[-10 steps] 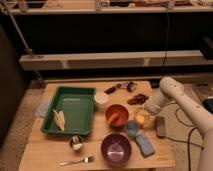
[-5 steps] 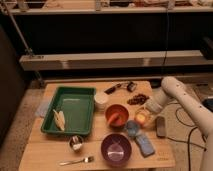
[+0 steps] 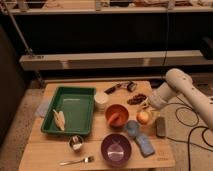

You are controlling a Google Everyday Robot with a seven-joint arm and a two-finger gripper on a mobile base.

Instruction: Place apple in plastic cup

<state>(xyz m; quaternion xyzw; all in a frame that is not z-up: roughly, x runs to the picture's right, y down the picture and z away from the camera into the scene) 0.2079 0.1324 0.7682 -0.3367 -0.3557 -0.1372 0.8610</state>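
The apple (image 3: pixel 143 117) sits on the desk (image 3: pixel 160 152) near its right side, just right of the orange bowl (image 3: pixel 117 114) and just above-right of the light-blue plastic cup (image 3: pixel 132 128), close to it but not in it; I judge it firm, smooth and fairly light, apt to roll or slip if pinched off-centre, so the hold should fall across its widest part from above; since it looks about as wide as the cup, it will likely perch on the rim rather than drop inside. The gripper (image 3: pixel 147 106) hangs at the end of the white arm (image 3: pixel 176 86), right over the apple's upper edge but not touching it; the jaws are not clamped on the fruit, but whether they are apart or shut I cannot tell. A flat blue block (image 3: pixel 145 145) lies below the cup; a dark block (image 3: pixel 160 126) lies right of the apple.
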